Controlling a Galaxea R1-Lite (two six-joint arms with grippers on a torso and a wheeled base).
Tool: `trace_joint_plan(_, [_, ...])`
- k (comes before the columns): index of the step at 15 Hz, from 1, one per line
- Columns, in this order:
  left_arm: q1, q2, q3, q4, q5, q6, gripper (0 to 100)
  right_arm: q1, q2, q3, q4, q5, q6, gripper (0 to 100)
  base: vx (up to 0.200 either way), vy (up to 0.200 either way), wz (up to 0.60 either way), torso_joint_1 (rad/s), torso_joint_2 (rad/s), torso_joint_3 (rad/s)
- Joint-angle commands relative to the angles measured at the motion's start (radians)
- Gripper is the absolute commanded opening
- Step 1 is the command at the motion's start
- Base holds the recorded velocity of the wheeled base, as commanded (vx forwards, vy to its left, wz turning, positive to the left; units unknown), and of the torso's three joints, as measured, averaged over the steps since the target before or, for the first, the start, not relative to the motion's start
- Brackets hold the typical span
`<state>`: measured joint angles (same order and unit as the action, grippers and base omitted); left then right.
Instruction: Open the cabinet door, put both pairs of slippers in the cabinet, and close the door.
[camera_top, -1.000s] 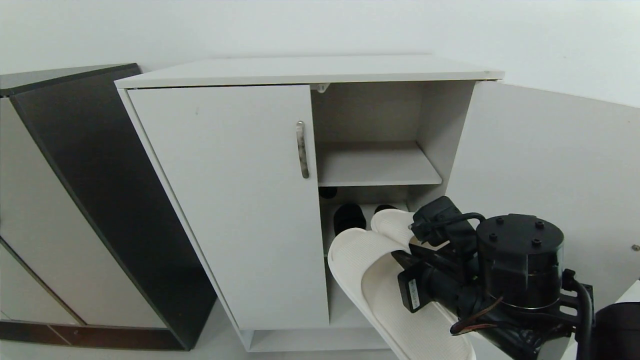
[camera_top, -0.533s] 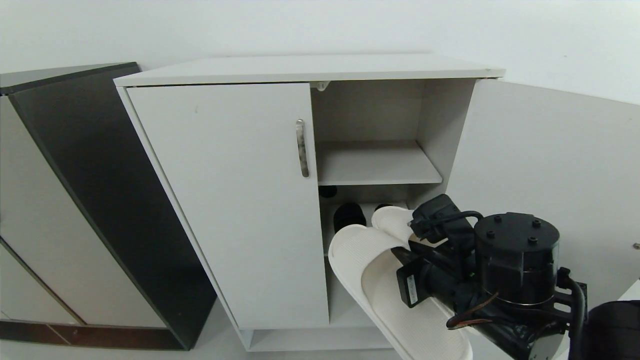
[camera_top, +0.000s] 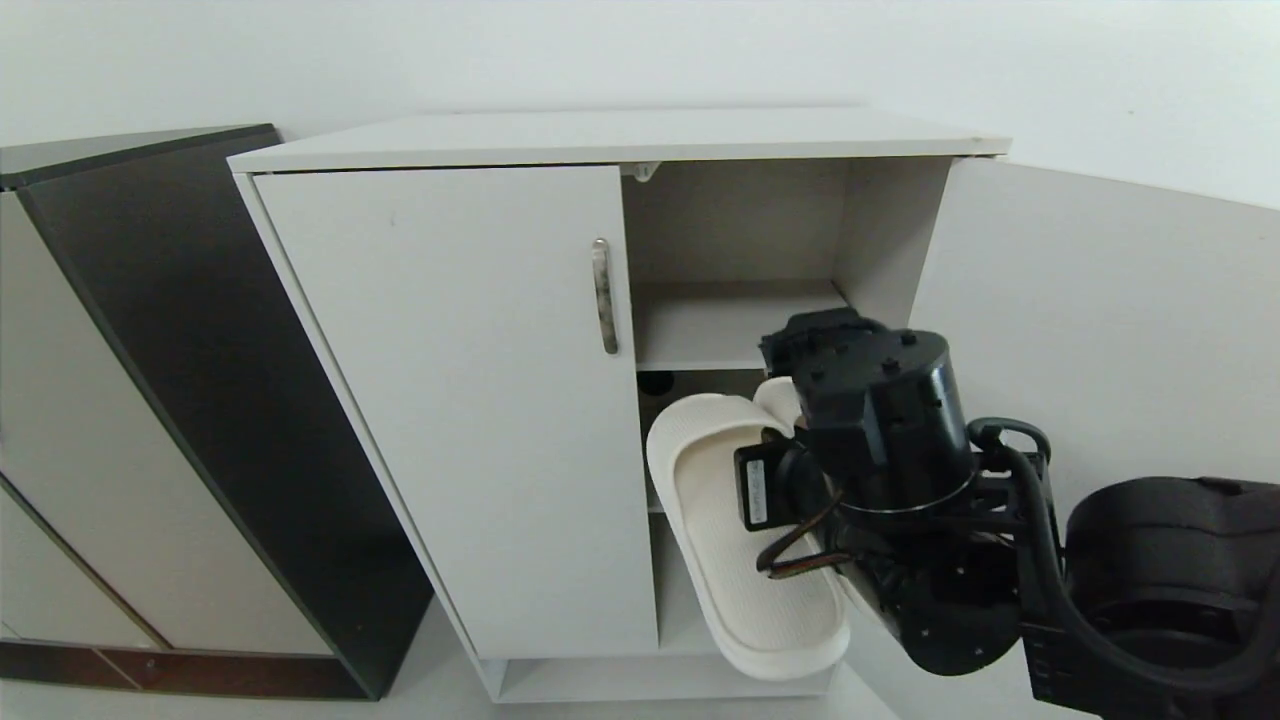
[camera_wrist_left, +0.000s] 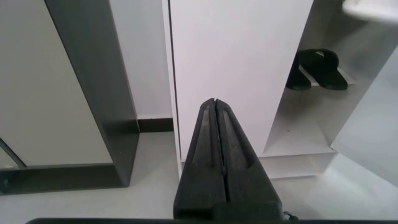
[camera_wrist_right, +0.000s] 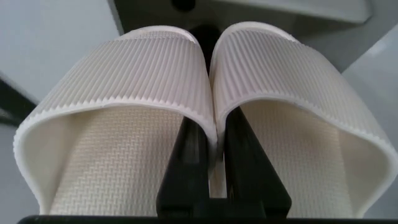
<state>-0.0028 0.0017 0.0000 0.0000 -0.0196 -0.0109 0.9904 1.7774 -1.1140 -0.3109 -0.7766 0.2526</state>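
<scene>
Head view: R gripper (camera_wrist_right: 214, 163) (shelf height) clamps slippers (camera_top: 720, 520) before cabinet (camera_top: 600, 135).

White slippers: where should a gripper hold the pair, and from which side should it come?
Pinch the two inner strap edges where the slippers touch side by side, coming from the heel end. The ribbed straps meet there in one thin double wall, which the right gripper clamps, so both should lift together.
</scene>
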Motion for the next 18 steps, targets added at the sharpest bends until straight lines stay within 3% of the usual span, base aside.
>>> trace_joint_plan(1, [0.000, 0.000, 0.000, 0.000, 0.000, 0.000, 0, 0.022, 0.051, -0.128, 0.036, -0.086, 0.028, 0, 0.000, 0.000, 0.00, 0.000, 0.00, 0.000])
trace_joint_plan(10, [0.000, 0.000, 0.000, 0.000, 0.000, 0.002, 0, -0.049, 0.089, -0.133, 0.035, -0.121, 0.025, 0, 0.000, 0.000, 0.00, 0.000, 0.00, 0.000])
trace_joint_plan(18, [0.000, 0.000, 0.000, 0.000, -0.002, 0.002, 0, -0.058, 0.092, -0.136, 0.032, -0.122, 0.027, 0, 0.200, 0.000, 0.00, 0.000, 0.00, 0.006])
